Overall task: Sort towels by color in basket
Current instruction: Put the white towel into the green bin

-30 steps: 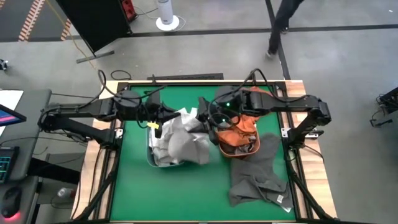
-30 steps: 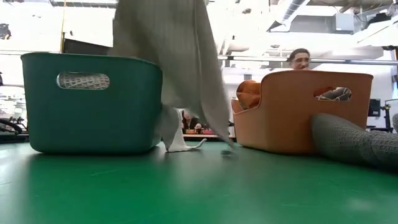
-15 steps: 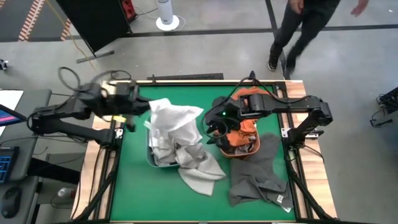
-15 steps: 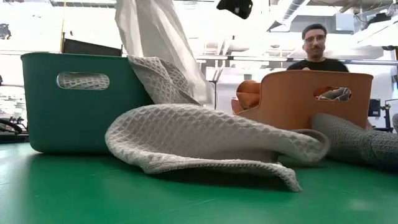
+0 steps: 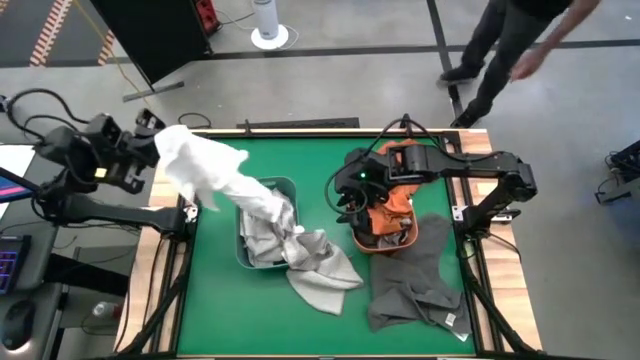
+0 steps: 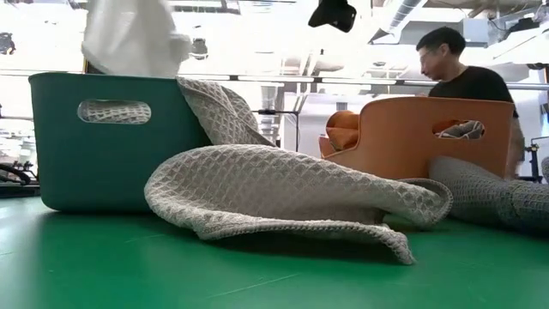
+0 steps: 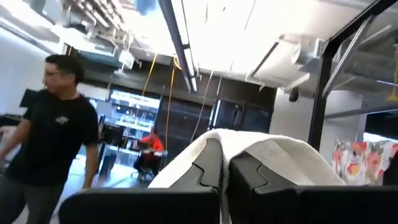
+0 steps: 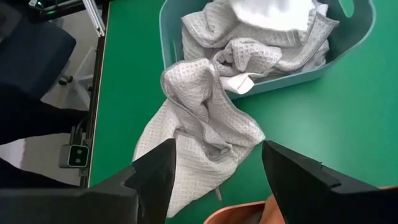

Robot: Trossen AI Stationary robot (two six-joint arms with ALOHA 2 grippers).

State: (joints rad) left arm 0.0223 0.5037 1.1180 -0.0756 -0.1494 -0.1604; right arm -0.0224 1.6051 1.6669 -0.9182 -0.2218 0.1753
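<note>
High view: the green desk [image 5: 215, 310] carries a teal basket [image 5: 243, 252] left of centre and an orange basket [image 5: 385, 240] right of centre. A dark grey towel [image 5: 412, 280] lies on the desk beside the orange basket, toward the front right corner. A light grey towel [image 5: 318, 270] hangs over the teal basket's rim and lies on the desk between the two baskets. A white towel [image 5: 205, 170] stretches from the teal basket up to the left hand [image 5: 140, 160], which is clenched on it out past the desk's left edge. A rust-orange towel [image 5: 388, 205] sits in the orange basket. Above that basket hangs the right hand [image 5: 345, 200], fingers spread and, as far as the wrist view shows, holding nothing.
</note>
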